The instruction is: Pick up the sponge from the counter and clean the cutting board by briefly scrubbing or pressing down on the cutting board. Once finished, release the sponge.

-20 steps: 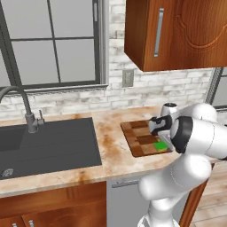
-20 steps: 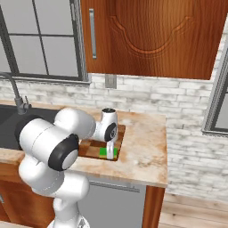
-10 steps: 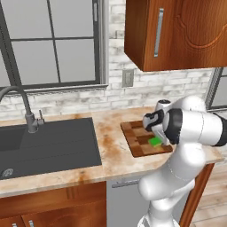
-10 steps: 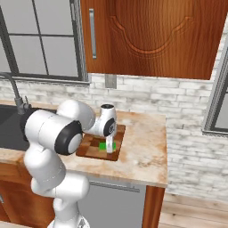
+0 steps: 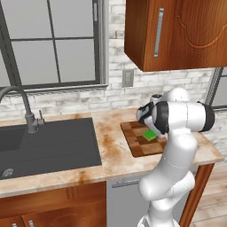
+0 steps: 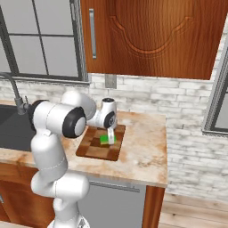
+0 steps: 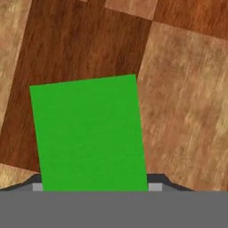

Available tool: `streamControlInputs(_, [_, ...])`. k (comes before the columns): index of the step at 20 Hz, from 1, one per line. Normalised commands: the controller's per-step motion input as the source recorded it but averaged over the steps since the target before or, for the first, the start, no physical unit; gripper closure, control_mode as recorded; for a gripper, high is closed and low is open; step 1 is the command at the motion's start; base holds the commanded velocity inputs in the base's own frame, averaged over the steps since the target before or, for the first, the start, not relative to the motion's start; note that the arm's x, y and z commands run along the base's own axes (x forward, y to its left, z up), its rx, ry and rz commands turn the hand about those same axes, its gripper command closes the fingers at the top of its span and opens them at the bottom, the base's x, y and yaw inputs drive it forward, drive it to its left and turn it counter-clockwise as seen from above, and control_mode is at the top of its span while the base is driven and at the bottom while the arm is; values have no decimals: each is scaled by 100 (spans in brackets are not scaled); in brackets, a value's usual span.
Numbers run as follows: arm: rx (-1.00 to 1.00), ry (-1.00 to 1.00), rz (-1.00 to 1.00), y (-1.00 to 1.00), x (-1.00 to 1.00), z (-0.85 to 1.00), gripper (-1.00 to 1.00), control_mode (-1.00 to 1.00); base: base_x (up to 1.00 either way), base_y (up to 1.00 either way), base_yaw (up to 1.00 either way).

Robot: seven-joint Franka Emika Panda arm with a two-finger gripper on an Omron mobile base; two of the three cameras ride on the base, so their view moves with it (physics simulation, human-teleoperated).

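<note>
The sponge [image 7: 89, 133] lay flat on the cutting board [image 6: 95, 149], toward its 1 o'clock corner in the right base view, clamped in the gripper [image 6: 109, 136]. Good scrubbing probably meant pressing straight down, with short strokes kept well inside the board's edges.

A home kitchen: sink [image 5: 46, 144] with faucet [image 5: 20, 106], stone counter [image 5: 113, 159], wooden cabinets [image 6: 151, 35], brick backsplash [image 6: 178, 107].

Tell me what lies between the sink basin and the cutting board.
A bare strip of mottled counter separates the sink basin from the cutting board, as the left base view shows; nothing stands on that stretch.
</note>
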Motion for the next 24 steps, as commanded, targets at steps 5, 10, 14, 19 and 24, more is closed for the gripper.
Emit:
streamControlInputs(5, [1,-7,4,0,57,0,100,-100,0,0,0])
streamControlInputs(10, [1,-8,3,0,54,-2,100,-100,0,0,0])
streamControlInputs(14, [1,-3,0,4,51,-3,100,-100,0,0,0])
streamControlInputs(19, [0,0,0,24,30,-8,100,-100,0,0,0])
streamControlInputs(24, [0,0,0,58,2,-10,100,-100,0,0,0])
